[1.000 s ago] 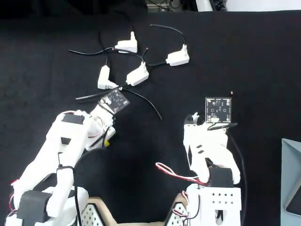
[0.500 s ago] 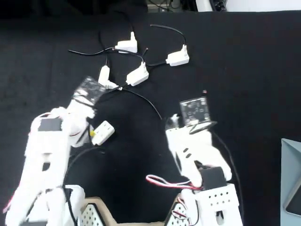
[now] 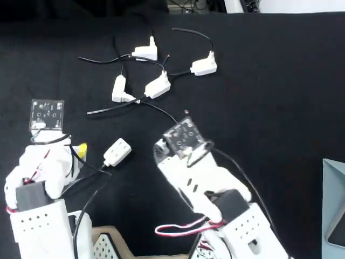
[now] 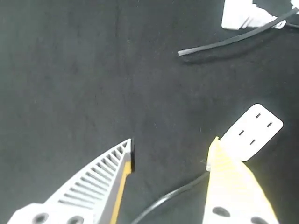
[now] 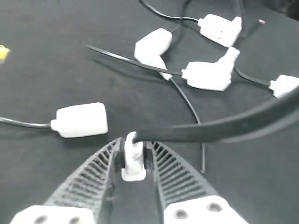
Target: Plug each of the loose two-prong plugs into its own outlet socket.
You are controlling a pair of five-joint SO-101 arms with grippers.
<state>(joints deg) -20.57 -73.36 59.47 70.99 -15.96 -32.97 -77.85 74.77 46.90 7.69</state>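
A white outlet block (image 3: 117, 151) lies on the black table, its socket slots showing in the left wrist view (image 4: 252, 131). My left gripper (image 4: 173, 144) stands open beside it with nothing between the fingers, and it sits at the left in the high view (image 3: 78, 151). My right gripper (image 5: 134, 147) is shut on a small white plug (image 5: 133, 161) with a black cable trailing off, a short way from the outlet block (image 5: 80, 120). From above, the right gripper (image 3: 160, 147) is just right of the block. Several loose white plugs (image 3: 158, 86) lie farther back.
More loose plugs (image 3: 205, 66) (image 3: 145, 52) (image 3: 119, 89) with tangled black cables are spread over the far middle of the table. A black cable runs from the outlet block back to the left arm's base. A grey object (image 3: 334, 199) sits at the right edge.
The left arm has swung left, uncovering the outlet block on the table. The right arm has moved left to beside that block.
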